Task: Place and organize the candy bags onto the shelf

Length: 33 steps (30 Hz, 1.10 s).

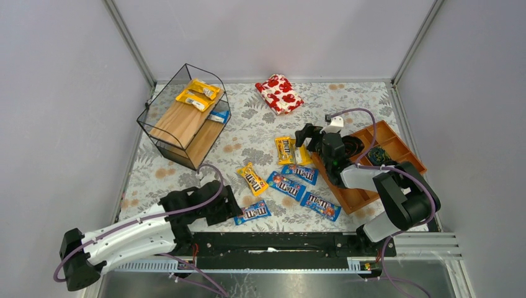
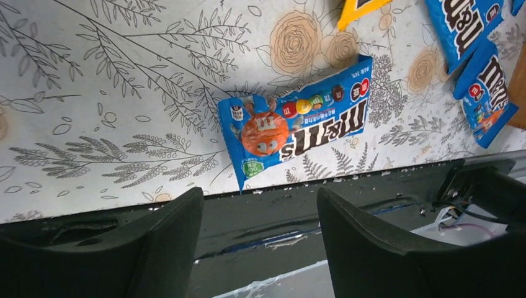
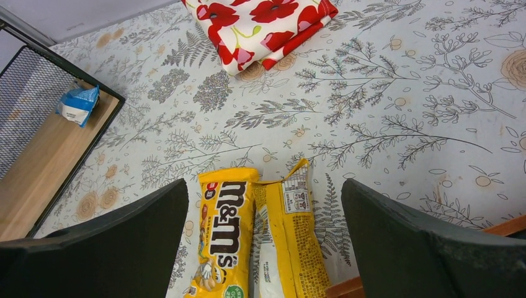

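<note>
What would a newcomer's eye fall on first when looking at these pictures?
First, the bright yellow and blue M&M's bags scattered mid-table on the floral cloth. Next, the red poppy-print pouch at the far edge. Then the black wire shelf at far left, already holding two yellow bags.

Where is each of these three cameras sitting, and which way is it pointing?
Top: fixed above and behind the robot, looking down on the table; left arm and right arm show whole.
Left wrist: rides the left arm, looking down past the left hand at a blue candy bag.
Right wrist: rides the right arm, looking forward past the right hand at two yellow candy bags, toward the floral pouch.
Shared: top and right wrist both show the shelf.
</note>
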{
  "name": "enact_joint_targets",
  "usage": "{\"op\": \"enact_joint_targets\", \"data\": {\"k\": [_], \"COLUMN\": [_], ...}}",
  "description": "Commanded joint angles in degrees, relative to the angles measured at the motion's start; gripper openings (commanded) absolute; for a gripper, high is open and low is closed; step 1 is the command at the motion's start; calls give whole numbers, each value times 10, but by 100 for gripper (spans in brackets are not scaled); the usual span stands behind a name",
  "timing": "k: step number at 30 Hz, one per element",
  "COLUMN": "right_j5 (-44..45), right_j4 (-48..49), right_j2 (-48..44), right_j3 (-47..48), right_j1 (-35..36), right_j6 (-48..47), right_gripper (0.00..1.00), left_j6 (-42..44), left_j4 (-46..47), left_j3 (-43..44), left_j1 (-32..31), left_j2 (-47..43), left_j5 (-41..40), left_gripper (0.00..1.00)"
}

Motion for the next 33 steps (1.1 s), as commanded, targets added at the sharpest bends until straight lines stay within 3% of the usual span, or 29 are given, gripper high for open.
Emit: {"op": "enact_joint_targets", "data": {"k": [1,4,17,26,33], "right_j5": [-5,-4,-12,-16,-20], "right_j4": [11,13,14,13,14], "right_j2": [-3,-7,-6,-1,3], "right_j3": [16,13,14,17,19], "right_j1": [-4,-4,-4,-4,-4], "right_j6": [-2,-2,-3,-2,0], "right_gripper": [100,100,100,100,100], "left_j6": [-77,-74,-88,-99,-91], "left_j4": [68,168,352,418,424], "left_j3": [-40,-77,-198,-256,-269], "left_j1": [-1,-1,52,56,56], "left_j2": [7,27,35,-35,-58], "left_j5": [5,33,73,60,61], "left_gripper": [72,69,48,52,43]}}
